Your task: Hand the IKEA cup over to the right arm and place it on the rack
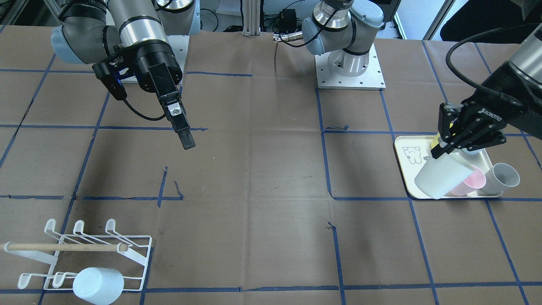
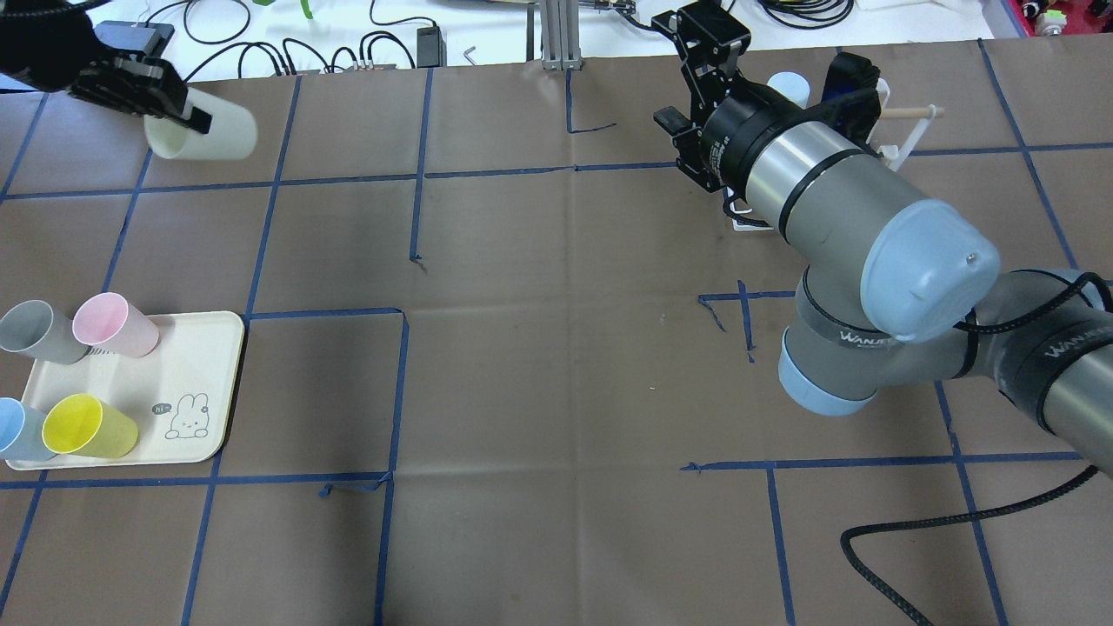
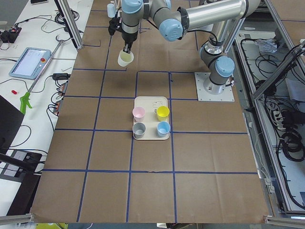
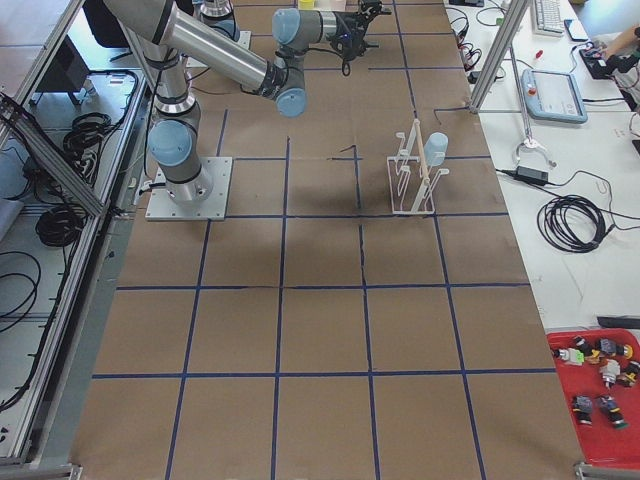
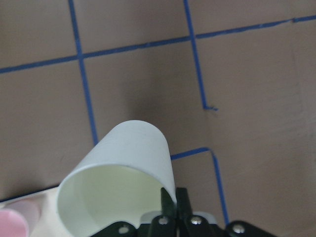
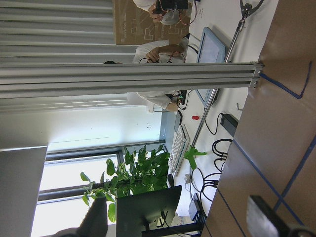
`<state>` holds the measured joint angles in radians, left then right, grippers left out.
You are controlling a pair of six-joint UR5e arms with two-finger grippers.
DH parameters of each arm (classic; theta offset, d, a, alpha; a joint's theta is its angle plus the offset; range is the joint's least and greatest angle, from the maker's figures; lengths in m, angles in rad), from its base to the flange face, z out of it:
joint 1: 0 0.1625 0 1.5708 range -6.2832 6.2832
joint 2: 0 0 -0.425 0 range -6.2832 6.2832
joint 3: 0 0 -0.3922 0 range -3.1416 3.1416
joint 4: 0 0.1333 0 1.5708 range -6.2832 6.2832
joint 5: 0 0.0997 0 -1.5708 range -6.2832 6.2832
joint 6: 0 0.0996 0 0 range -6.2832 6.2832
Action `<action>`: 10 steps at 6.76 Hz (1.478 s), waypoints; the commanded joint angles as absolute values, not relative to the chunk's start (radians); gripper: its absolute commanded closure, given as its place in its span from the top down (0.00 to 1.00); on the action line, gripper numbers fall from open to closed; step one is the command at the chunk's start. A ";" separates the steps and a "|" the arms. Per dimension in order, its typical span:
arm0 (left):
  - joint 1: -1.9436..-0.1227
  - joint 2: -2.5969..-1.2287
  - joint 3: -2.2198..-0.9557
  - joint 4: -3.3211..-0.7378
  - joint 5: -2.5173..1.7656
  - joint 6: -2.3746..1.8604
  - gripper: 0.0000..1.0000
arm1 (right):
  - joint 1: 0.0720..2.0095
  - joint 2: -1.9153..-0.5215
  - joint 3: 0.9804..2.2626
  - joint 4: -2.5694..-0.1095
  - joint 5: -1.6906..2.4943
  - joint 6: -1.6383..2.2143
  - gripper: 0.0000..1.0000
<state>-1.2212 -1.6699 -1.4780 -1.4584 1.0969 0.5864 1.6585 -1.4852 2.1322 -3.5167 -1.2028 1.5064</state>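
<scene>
Above the brown-papered desk (image 1: 262, 178), a pale cream plastic cup (image 1: 442, 178) is clamped by the left pincer (image 1: 438, 151); the right pincer (image 1: 186, 140) is held spread, empty.

Table (image 1: 262, 169) was covered in brown paper, gridded with blue tape lines (image 1: 326, 161), some short loose strips. Cream tray (image 2: 196, 343) sat flat near the robot's left end, on the robot's side. White wire rack (image 1: 134, 256) stood near the right end, on the operators' side. Left arm's base plate (image 1: 372, 80) and right arm's base plate (image 4: 215, 195) were on the paper. Black cable (image 2: 878, 526) looped near the robot's right.
</scene>
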 commanded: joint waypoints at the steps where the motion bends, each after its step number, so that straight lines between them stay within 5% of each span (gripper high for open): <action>1: -1.273 -1.677 -1.502 -1.323 0.835 0.586 0.00 | 1.670 -1.502 2.166 -3.517 -1.192 1.508 1.00; 10: -1.503 -1.744 -2.009 -0.085 0.610 0.187 0.00 | 1.710 -1.424 2.074 -3.353 -1.198 1.627 1.00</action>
